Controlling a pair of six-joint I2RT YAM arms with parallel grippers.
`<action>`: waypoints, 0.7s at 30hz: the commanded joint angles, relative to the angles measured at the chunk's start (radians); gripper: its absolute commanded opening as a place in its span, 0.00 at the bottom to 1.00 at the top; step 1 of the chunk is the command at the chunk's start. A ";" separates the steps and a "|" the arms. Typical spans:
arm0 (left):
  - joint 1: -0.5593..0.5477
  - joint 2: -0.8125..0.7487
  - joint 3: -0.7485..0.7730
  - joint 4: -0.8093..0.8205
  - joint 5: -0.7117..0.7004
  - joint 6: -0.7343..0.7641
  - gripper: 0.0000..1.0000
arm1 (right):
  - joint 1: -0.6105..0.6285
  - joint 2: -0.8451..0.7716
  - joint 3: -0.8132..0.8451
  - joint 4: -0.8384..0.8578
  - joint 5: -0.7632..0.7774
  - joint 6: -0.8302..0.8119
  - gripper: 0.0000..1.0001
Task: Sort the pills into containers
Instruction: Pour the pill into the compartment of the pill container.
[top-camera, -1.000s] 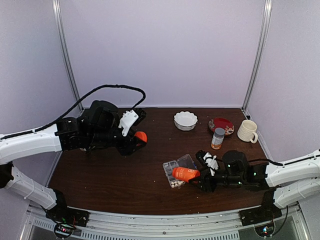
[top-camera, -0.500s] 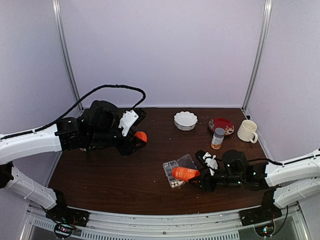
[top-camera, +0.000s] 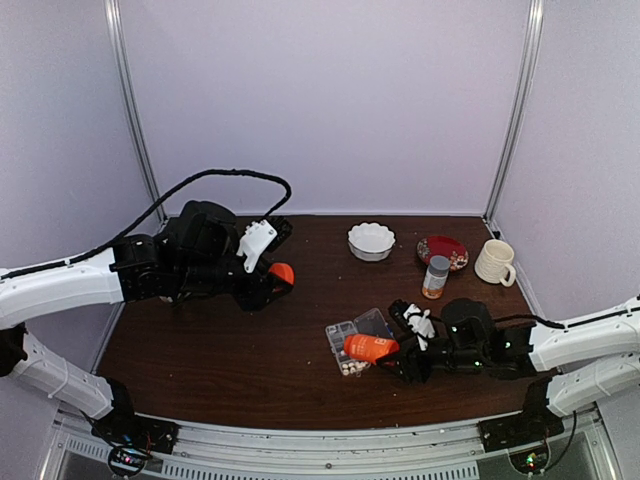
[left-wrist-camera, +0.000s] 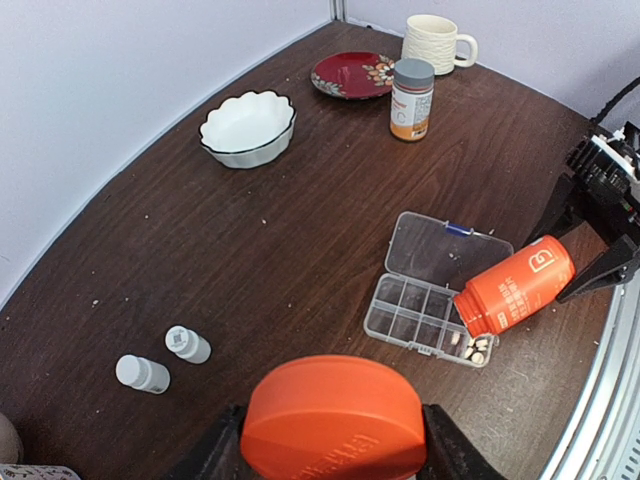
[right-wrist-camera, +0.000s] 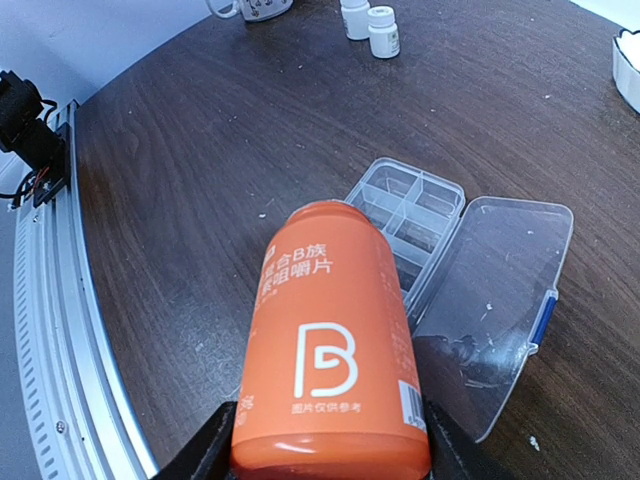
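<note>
My right gripper (top-camera: 392, 356) is shut on an open orange bottle (top-camera: 371, 347), tipped mouth-down over the near end of the clear organizer box (top-camera: 348, 344). In the left wrist view the bottle (left-wrist-camera: 514, 286) points at the box's (left-wrist-camera: 425, 311) near corner cells, where several cream pills (left-wrist-camera: 477, 348) lie. The lid (left-wrist-camera: 448, 247) lies open flat. In the right wrist view the bottle (right-wrist-camera: 332, 345) hides the pills; the cells (right-wrist-camera: 410, 205) show beyond it. My left gripper (top-camera: 272, 283) is shut on the orange cap (left-wrist-camera: 335, 418) and holds it above the table at the left.
Two tiny white bottles (left-wrist-camera: 160, 360) stand near the left arm. A white bowl (top-camera: 371, 241), a red plate (top-camera: 443, 250), a grey-capped amber bottle (top-camera: 435, 277) and a cream mug (top-camera: 495, 262) stand at the back right. The table's metal front rail (right-wrist-camera: 50, 330) is close.
The right gripper with the orange bottle and the left arm have not moved.
</note>
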 joint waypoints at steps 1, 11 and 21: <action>0.006 0.004 0.027 0.014 0.006 -0.005 0.00 | -0.006 -0.024 0.000 0.034 -0.004 0.003 0.00; 0.005 0.005 0.032 0.007 0.007 -0.002 0.00 | -0.006 -0.002 0.015 0.006 0.023 0.001 0.00; 0.006 0.004 0.028 0.009 0.005 -0.004 0.00 | -0.006 -0.056 -0.019 0.029 -0.007 0.004 0.00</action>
